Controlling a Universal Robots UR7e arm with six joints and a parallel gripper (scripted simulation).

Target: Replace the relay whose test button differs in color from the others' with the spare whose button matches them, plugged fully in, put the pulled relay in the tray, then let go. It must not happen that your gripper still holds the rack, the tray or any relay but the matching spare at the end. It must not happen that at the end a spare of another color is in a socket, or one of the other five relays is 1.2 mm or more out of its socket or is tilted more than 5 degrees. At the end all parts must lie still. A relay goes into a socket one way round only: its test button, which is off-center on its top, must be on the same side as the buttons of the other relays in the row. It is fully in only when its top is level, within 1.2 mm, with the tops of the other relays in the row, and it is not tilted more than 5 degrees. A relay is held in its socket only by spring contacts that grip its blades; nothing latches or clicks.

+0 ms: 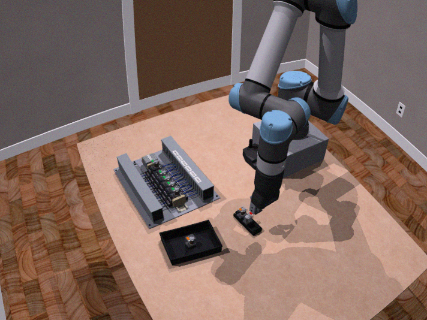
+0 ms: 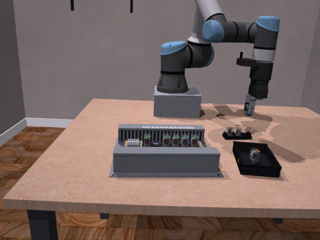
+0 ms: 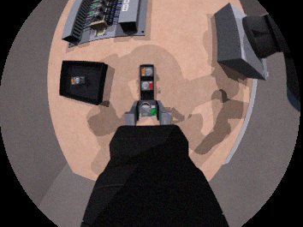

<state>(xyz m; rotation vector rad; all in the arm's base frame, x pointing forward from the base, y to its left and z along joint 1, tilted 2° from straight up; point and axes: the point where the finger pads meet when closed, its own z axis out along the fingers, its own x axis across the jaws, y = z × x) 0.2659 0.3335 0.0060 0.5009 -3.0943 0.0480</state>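
In the top view, the gripper (image 1: pixel 253 208) (image 2: pixel 249 108) (image 3: pixel 147 106) stands right of the lower centre, beside the black spare rack (image 1: pixel 253 228) (image 2: pixel 241 136) (image 3: pixel 147 94). The green-button spare (image 2: pixel 247 108) (image 3: pixel 146 109) is hidden here. The pulled orange-button relay (image 1: pixel 190 241) (image 2: pixel 255 154) (image 3: pixel 78 80) lies in the tray (image 1: pixel 171 256) (image 2: pixel 260 171) (image 3: pixel 82 100), below centre.

In the exterior view, the spare hangs at the right, above the rack and apart from it. The relay row (image 2: pixel 175 140) (image 3: pixel 98 13), just below centre, shows one gap between the leftmost green button and the other four. Coming down there off-line could knock a neighbour loose or tilt it; stopping early would leave the spare proud, since only spring contacts hold it.

In the wrist view, the fingers stand about half open, closed on the spare's sides at the middle of the frame. Its green button faces lower right, while the row's buttons, upper left, seem to face left, though they are small here; without a turn, the blades would probably jam. A skewed grip would carry tilt into the socket.
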